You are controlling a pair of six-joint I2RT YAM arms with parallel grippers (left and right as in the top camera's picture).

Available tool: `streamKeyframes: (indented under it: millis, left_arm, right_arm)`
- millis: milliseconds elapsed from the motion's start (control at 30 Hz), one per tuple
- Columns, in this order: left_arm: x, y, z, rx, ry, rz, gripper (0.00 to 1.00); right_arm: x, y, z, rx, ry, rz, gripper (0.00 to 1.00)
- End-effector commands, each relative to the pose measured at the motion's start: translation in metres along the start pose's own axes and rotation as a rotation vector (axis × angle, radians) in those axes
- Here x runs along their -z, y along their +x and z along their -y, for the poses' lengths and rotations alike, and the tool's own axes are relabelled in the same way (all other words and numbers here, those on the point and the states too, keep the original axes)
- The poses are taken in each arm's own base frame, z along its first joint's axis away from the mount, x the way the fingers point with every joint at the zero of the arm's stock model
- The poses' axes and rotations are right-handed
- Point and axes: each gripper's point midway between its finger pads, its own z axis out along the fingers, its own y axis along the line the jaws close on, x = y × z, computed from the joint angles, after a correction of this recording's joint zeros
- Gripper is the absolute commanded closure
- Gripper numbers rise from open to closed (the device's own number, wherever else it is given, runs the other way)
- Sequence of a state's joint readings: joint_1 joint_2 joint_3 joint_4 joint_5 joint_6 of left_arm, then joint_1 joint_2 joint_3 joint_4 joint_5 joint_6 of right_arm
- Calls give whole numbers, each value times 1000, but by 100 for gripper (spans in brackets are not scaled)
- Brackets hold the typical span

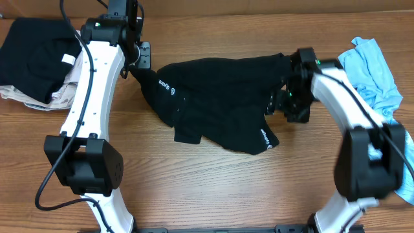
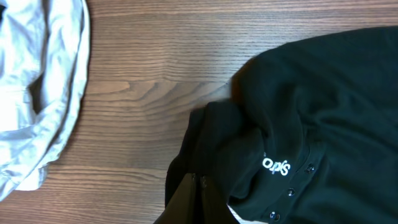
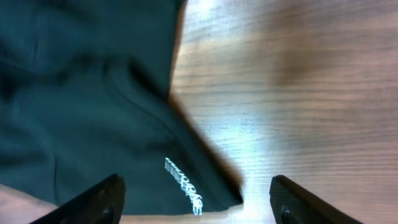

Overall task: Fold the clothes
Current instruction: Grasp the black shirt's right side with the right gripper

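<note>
Wooden tabletop [image 1: 213, 188], brown grain, carrying all the items. Black shirt [image 1: 220, 97], one, spread crumpled across the middle of the tabletop between the two arms. Its left end is gathered up into the left hand [image 1: 140, 61], which is clamped on the bunched fabric. Dark clothes pile [image 1: 32, 45], far left corner, lying on a pale cloth [image 1: 61, 94]. Light blue garment [image 1: 375, 71], crumpled, far right edge. Right hand [image 3: 196, 180], fingers spread wide apart, holding nothing, poised over the shirt's right lower corner. Chest lettering [image 2: 275, 166], white on black, partly lost in a fold and not fully legible. Hem lettering [image 3: 184, 188], white, too blurred to read. Shirt buttons [image 2: 290, 193], small, dark, in a row below the chest lettering. White tag [image 1: 68, 59], on the dark pile, its text unreadable.
</note>
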State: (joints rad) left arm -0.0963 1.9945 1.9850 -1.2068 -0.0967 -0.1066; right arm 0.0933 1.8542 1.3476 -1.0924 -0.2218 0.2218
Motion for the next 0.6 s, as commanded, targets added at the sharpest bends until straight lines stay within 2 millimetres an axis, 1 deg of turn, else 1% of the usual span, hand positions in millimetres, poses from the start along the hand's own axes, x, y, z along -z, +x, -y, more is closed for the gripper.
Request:
streamKeyframes:
  millis: [0, 133, 267, 367, 500, 567]
  left_arm:
    - [2, -5, 4, 23, 21, 12, 96]
    - [2, -5, 5, 20, 22, 11, 96]
    - [3, -1, 10, 18, 53, -7, 96]
    - [3, 1, 10, 18, 53, -14, 96]
    - [3, 1, 10, 18, 53, -14, 96]
    - [3, 1, 10, 17, 53, -15, 96]
  right_arm:
    - [-4, 23, 7, -21, -27, 19, 22]
    - [-32, 39, 17, -24, -28, 0, 23]
    - [-53, 50, 26, -95, -26, -4, 28]
    - [-59, 56, 26, -104, -40, -14, 29]
    - [-62, 58, 21, -91, -59, -15, 37]
    - [-64, 59, 12, -77, -94, -20, 41]
